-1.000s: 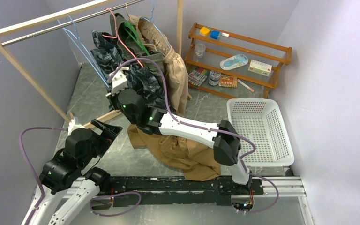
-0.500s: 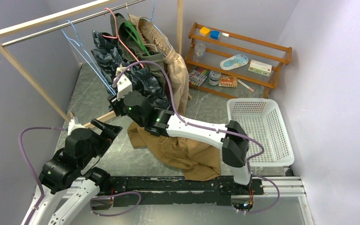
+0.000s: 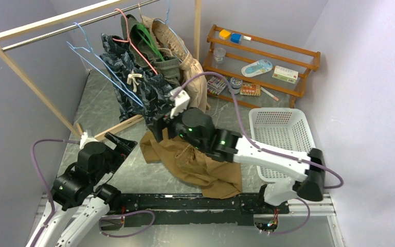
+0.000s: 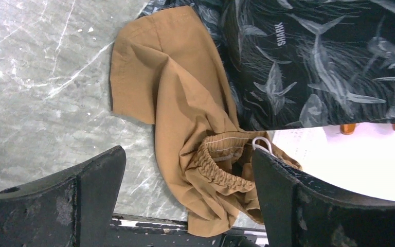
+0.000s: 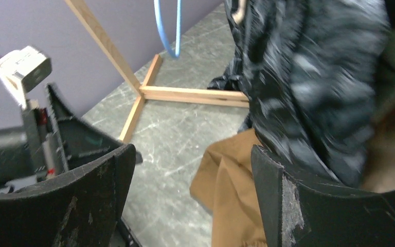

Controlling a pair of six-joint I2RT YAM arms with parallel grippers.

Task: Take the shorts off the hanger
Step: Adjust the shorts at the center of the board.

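Tan shorts (image 3: 200, 167) are off the hanger, lying crumpled on the bench (image 3: 97, 108) in front of the arm bases, elastic waist bunched at the near side.

Navy shark-print shorts (image 3: 151, 92) hang on the wooden rack (image 3: 31, 81), white drawstring showing. Olive shorts (image 3: 168, 66) and beige shorts (image 3: 194, 82) hang packed just behind them. Can't tell which wire hanger carries which pair.

Right claw (image 5: 193, 198): open wide, nothing in it. It sits just beside the navy shorts' lower hem, over the far edge of the tan pair. Navy cloth is blurred in its wrist view, close to the right finger.

Left claw (image 4: 187, 198): open wide, empty, low at the left, pointing at the tan shorts from the side, clear of them.

In the way: a bare blue hanger (image 5: 159, 23) dangles left of the navy shorts, and the rack's foot crosses the bench behind the tan pair.

White basket (image 3: 288, 135) is on the right. A wooden shelf (image 3: 267, 51) of small items stands at the back right, well apart.
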